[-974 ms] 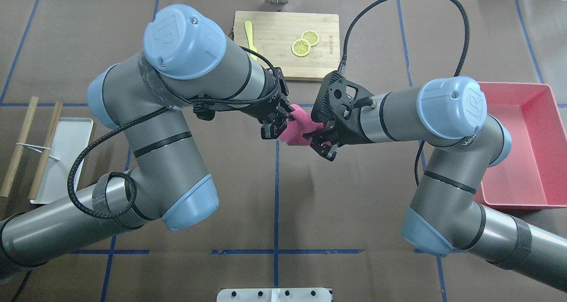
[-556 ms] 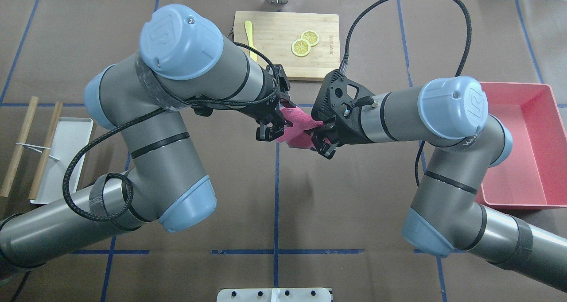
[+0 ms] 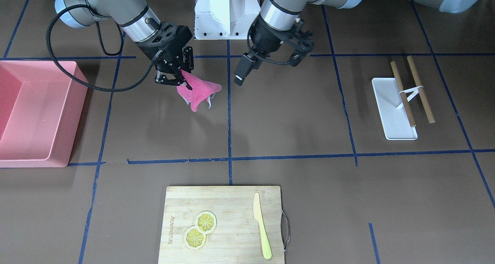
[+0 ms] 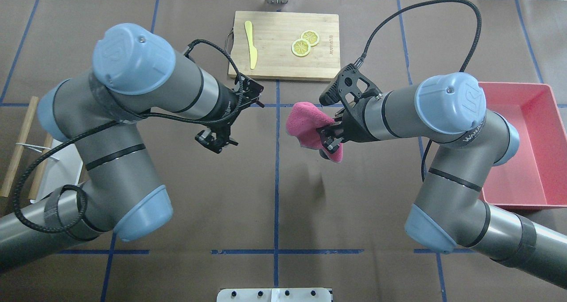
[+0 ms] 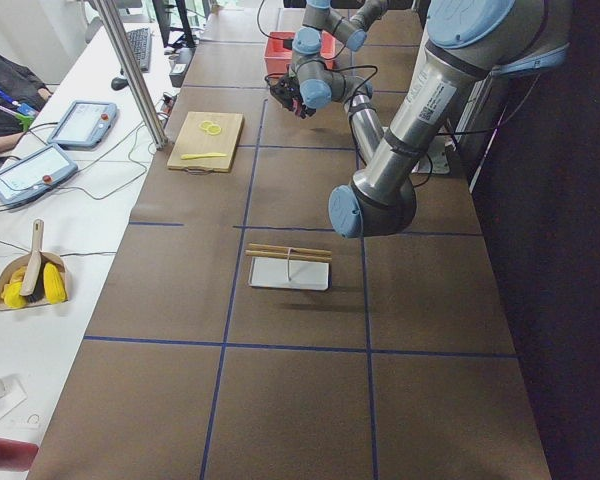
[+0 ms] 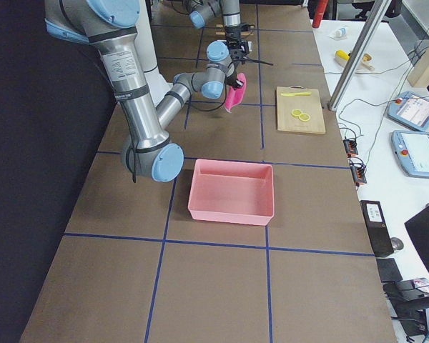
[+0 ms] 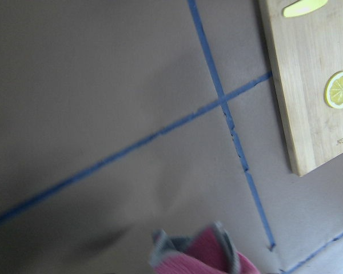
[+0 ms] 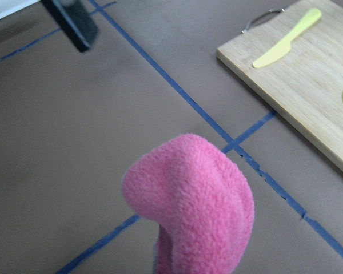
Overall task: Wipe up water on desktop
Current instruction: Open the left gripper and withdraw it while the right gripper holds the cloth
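The desktop (image 4: 274,195) is a matte brown surface with dark-blue tape lines; I see no water on it. My right gripper (image 4: 330,142) is shut on a pink fleece cloth (image 4: 303,122) and holds it above the desktop near the centre tape line. The cloth hangs from the jaws in the front view (image 3: 199,91), beside the gripper (image 3: 174,76), and shows in the lower middle of the right wrist view (image 8: 194,200). My left gripper (image 4: 217,141) is open and empty, well to the left of the cloth. The cloth's edge shows at the bottom of the left wrist view (image 7: 211,257).
A bamboo cutting board (image 4: 283,67) with two lemon slices (image 4: 304,43) and a yellow knife (image 4: 251,38) lies at the far centre. A red tub (image 4: 514,200) stands at the right. A white tray (image 3: 392,109) with two wooden sticks lies at the left.
My left gripper has let go of the pink cloth and drawn back to the left. My right gripper now holds the cloth alone and has moved it slightly to the right.
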